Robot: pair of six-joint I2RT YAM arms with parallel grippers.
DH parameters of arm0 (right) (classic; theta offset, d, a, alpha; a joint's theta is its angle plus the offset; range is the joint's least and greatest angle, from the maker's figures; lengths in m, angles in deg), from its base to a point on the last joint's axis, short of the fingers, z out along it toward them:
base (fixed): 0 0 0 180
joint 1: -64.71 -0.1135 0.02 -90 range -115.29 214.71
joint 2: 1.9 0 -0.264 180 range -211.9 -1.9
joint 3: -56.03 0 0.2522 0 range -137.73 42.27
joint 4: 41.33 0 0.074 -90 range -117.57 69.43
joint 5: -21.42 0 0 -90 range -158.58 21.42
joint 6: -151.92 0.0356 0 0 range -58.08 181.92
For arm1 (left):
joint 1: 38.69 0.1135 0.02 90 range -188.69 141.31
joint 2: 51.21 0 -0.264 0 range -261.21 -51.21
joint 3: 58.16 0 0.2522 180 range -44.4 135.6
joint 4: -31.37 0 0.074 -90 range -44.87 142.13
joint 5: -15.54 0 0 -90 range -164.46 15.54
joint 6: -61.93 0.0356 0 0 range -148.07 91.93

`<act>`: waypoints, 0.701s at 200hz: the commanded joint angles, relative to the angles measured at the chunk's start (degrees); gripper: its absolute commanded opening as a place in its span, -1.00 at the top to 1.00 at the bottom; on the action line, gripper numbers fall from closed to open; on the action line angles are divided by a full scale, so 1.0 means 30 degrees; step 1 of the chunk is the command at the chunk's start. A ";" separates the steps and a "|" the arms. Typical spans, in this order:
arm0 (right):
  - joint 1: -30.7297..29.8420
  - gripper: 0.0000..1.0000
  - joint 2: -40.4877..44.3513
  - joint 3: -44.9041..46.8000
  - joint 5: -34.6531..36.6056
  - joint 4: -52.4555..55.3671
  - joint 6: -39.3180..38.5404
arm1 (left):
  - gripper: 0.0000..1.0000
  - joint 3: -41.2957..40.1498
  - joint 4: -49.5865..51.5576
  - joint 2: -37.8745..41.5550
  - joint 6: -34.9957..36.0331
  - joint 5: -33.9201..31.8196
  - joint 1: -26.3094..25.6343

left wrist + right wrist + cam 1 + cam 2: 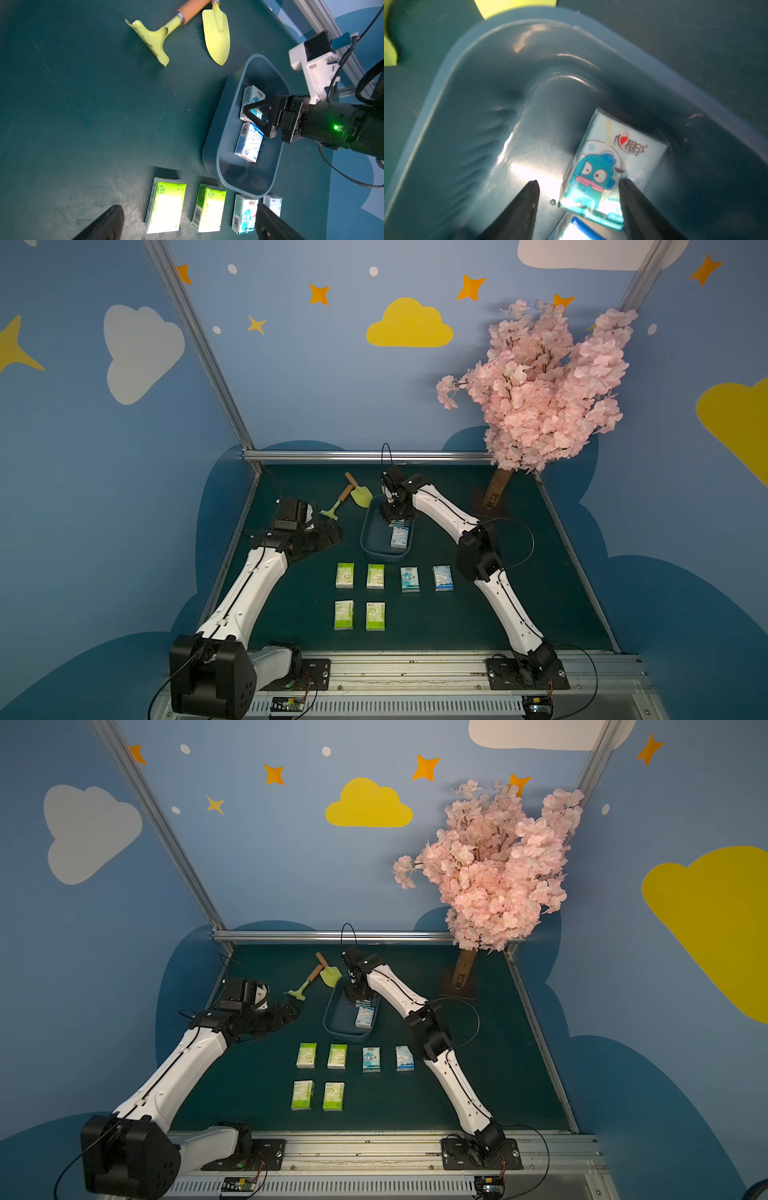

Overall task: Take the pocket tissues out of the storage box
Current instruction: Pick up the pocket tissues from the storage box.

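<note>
Tally from my console, pocket tissues against box:

1. Storage box (365, 541): mid-mat, with two packets inside and six out.
2. Far packet (604, 164): light blue, cartoon face up, flat on the box floor close to one long wall. My right gripper (579, 181) hangs just over it, jaws parted and holding nothing. One fingertip is above bare floor and the other above the packet's face, so I judge it needs a sideways shift before closing.
3. Near packet (400, 538): light blue, in the box just beside the far one, untouched.
4. Green-and-white packets (344, 575): four on the mat in a two-by-two block, spaced apart, probably for order.
5. Two light blue packets (409, 579): in line beside the block's farther pair.
6. Left gripper (188, 206): spread wide, empty, held off to the box's side, presumably leaving my right arm room.
7. Toy shovel (360, 494) and rake (332, 510): beyond the box, not mine to move.
</note>
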 commanded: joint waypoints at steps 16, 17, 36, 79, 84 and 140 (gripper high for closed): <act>0.0065 -0.45 0.1368 0.0429 0.1514 -0.0102 -0.0475 | -1.00 0.0188 -0.0237 -0.0297 -0.0023 0.0299 0.0092; 0.0065 -0.45 0.1368 0.0462 0.1534 -0.0095 -0.0473 | -1.00 0.0184 -0.0226 -0.0292 -0.0023 0.0299 0.0076; 0.0097 -0.53 0.1354 0.0693 0.1804 -0.0068 -0.0384 | -1.00 0.0184 -0.0299 -0.0388 -0.0070 0.0270 0.0089; 0.0299 -0.64 0.0743 0.0767 0.1331 0.0103 -0.0119 | -1.00 0.0326 -0.0372 -0.0638 -0.0094 0.0241 0.0089; 0.0325 -0.64 0.0656 0.0779 0.1271 0.0118 -0.0084 | -1.00 0.0349 -0.0376 -0.0668 -0.0109 0.0241 0.0089; 0.0504 -0.66 -0.0317 0.0304 0.0539 0.0111 0.0027 | -1.00 0.0707 -0.0280 -0.1223 -0.0044 0.0153 0.0085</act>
